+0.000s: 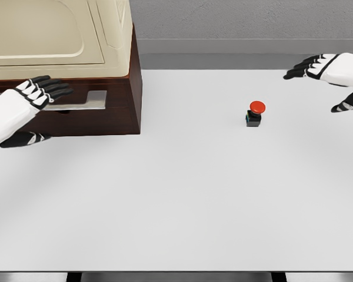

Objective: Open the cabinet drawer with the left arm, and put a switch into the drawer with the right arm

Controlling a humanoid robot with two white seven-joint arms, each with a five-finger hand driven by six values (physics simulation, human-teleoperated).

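Observation:
A cabinet (76, 53) with a cream top and a dark brown base stands at the back left of the table. Its drawer (115, 114) is closed, with a grey metal handle (88, 104) on the front. My left hand (38, 94) hovers just in front of the handle, fingers stretched out and holding nothing. The switch (255, 113), a small black box with a red round button, sits on the table right of centre. My right hand (317, 73) is above and to the right of the switch, apart from it, fingers spread.
The white table (176, 205) spreads wide in front of the cabinet and the switch. Its front edge runs along the bottom of the view. A grey wall (241, 23) rises behind the table.

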